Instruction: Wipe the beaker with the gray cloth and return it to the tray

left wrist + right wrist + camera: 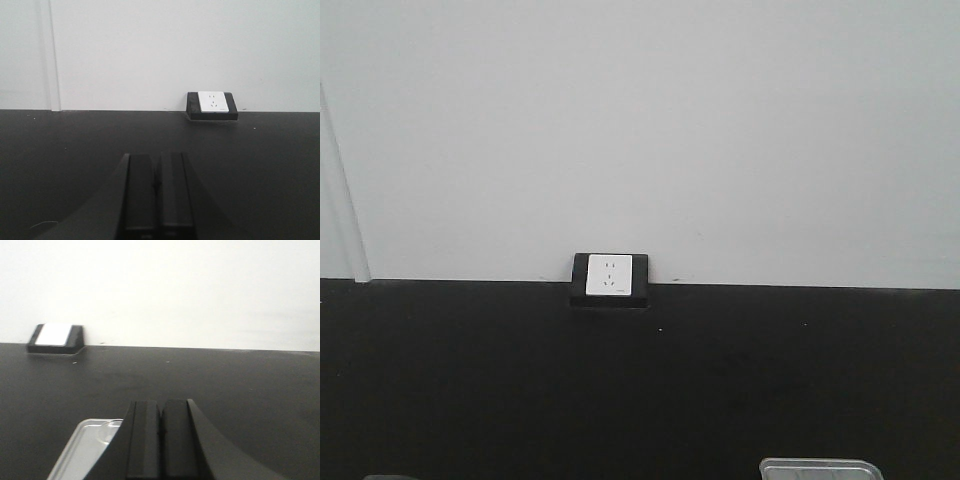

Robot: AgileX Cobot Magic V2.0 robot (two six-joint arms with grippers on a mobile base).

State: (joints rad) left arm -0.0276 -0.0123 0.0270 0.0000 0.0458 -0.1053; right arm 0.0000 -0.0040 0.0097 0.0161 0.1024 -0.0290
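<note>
The silvery tray (75, 450) lies on the black tabletop just left of my right gripper (161, 402), whose fingers are pressed together with nothing between them. A faint clear curved rim, the beaker (107, 429), shows in the tray's far corner, mostly hidden behind my left finger. In the front view only the tray's far rim (820, 466) peeks in at the bottom right. My left gripper (157, 157) is also shut and empty, low over bare black tabletop. The gray cloth is out of view.
A white wall socket in a black frame (610, 278) sits where the black tabletop (640, 380) meets the white wall. A thin grayish sliver (390, 477) touches the bottom left edge of the front view, too small to identify.
</note>
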